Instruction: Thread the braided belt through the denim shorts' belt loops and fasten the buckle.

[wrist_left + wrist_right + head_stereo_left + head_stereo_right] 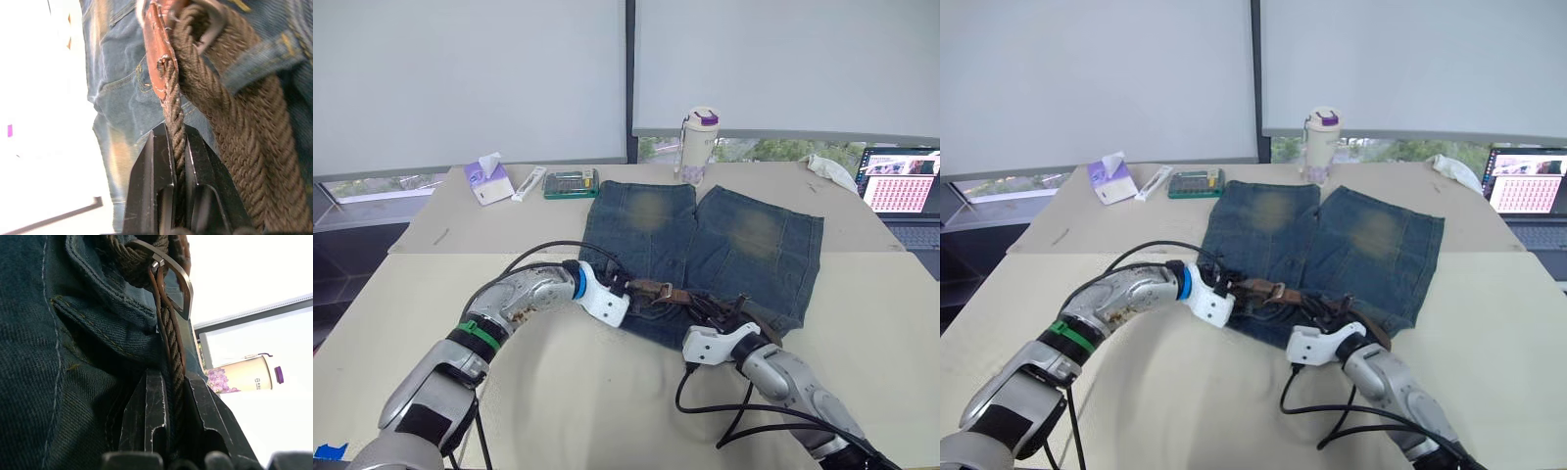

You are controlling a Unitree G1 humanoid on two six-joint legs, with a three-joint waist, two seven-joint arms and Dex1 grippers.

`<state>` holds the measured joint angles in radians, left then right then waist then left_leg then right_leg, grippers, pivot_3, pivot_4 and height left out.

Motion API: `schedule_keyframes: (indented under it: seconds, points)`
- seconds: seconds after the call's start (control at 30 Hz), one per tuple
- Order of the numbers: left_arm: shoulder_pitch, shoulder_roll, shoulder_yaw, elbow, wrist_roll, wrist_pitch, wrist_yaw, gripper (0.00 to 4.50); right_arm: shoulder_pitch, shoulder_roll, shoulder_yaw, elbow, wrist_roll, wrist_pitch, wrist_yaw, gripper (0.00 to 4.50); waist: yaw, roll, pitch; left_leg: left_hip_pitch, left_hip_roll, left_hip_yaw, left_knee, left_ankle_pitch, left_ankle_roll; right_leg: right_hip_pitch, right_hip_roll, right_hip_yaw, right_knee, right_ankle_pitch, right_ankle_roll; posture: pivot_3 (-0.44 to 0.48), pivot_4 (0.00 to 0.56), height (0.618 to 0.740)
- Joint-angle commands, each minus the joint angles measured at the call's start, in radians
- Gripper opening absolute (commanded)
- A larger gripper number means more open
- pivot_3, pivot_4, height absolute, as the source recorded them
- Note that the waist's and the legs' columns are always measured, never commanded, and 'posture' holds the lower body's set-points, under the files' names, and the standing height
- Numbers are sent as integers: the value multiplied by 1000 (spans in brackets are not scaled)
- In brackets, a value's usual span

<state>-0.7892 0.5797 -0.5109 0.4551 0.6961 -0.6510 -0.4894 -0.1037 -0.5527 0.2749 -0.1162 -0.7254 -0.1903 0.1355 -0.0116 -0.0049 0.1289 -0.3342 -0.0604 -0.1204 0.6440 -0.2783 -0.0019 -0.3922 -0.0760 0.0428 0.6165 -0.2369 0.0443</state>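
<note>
The denim shorts (744, 245) lie flat on the table, waistband toward me and the two faded legs pointing away. The braided belt (661, 291) runs along the waistband. My left gripper (625, 287) is at the waistband's left part, shut on a thin braided strand of the belt (172, 103) just below its brown leather tab. A thicker run of belt passes under a belt loop (259, 58) beside it. My right gripper (732, 311) is at the waistband's right part, shut on the belt strand (172, 347) below the silver buckle (183, 289).
At the table's far side stand a cream tumbler (698, 145), a tissue box (487, 182), a green case (571, 183) and a white cloth (832, 171). A laptop (901, 181) sits at the far right. Black cables (705, 392) loop near my arms.
</note>
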Motion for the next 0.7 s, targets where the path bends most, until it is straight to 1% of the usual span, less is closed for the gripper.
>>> schedule_keyframes:
  seconds: [0.03, 0.17, 0.3, 0.53, 0.63, 0.7]
  points:
    - [-30, 12, -7, -10, 63, -26, 58, 0, -4, 1, -13, -30, -1, -9, -1, 29, 0, 0, 0, 0, 0, 0, 0, 0, 0, 0, 0, 0, 0, 0, 0, 0, 150, 740]
    - [-41, 7, -24, -21, 98, -44, 71, 0, -9, -2, -8, -32, -14, -14, 1, 29, 0, 0, 0, 0, 0, 0, 0, 0, 0, 0, 0, 0, 0, 0, 0, 0, 150, 740]
    - [-62, -18, -45, -21, 123, -29, 55, 0, -20, -2, 2, -32, -32, -27, -1, 29, 0, 0, 0, 0, 0, 0, 0, 0, 0, 0, 0, 0, 0, 0, 0, 0, 150, 740]
    - [-89, -59, -71, -3, 132, -27, 42, 0, -26, 7, 6, -27, -36, -28, -3, 29, -1, 0, 0, 0, 0, 1, 0, 0, 0, 0, 0, 0, 1, 0, 0, 0, 150, 740]
    - [-85, -96, -70, 15, 102, -10, 29, 0, -27, 8, 6, -21, -28, -34, -6, 29, -2, 0, 0, 0, 0, 1, 0, 0, 0, 0, 0, 0, 1, 0, 0, 0, 150, 740]
    - [-61, -141, -54, 23, 44, 25, 0, 0, -23, 11, 5, -22, -10, -42, -1, 29, -1, 0, 0, 0, 0, 1, 0, 0, 0, 0, 0, 0, 1, 0, 0, 0, 150, 740]
